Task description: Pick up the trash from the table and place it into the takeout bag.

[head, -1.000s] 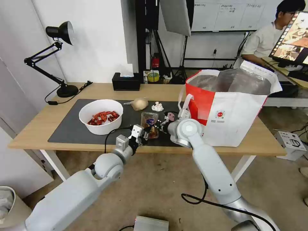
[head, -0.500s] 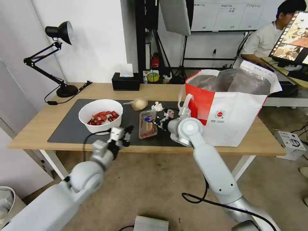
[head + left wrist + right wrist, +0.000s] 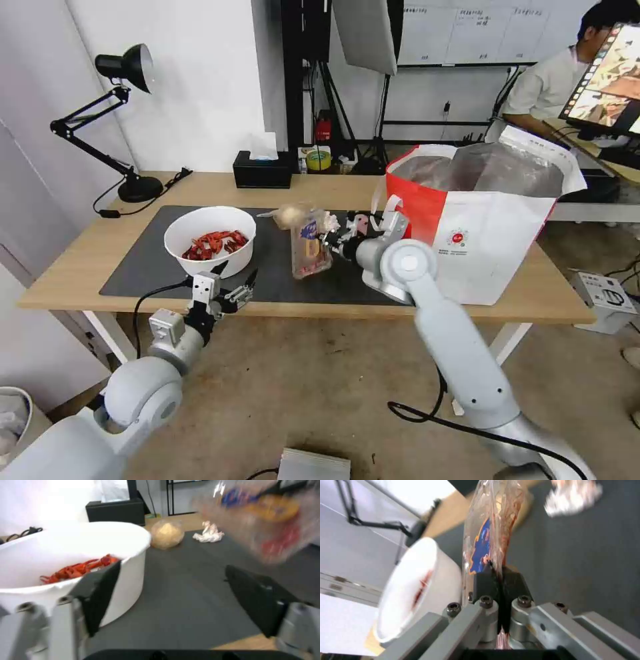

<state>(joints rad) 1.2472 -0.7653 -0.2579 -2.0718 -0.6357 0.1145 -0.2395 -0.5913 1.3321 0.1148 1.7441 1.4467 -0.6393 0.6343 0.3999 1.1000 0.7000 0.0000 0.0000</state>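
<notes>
My right gripper (image 3: 328,241) is shut on the edge of the clear plastic tray (image 3: 310,243), which hangs upright above the dark mat (image 3: 140,267); the right wrist view shows the tray (image 3: 490,525) pinched in the gripper (image 3: 500,572). My left gripper (image 3: 233,283) is open at the table's (image 3: 80,267) front edge, just in front of the white bowl of red shells (image 3: 209,241). From the left wrist, the open gripper (image 3: 173,580) faces the bowl (image 3: 66,550), the beige lump (image 3: 166,533) and the tissue wad (image 3: 209,532). The takeout bag (image 3: 480,220) stands open at the right.
A black desk lamp (image 3: 127,120) stands at the table's back left, with its cord trailing along the wood. A black tissue box (image 3: 261,170) sits at the back edge. The beige lump (image 3: 288,215) lies right behind the raised tray.
The left arm has drawn back to the left, from beside the tray to the table's front edge below the bowl. The right gripper has lifted the tray off the mat and tipped it upright.
</notes>
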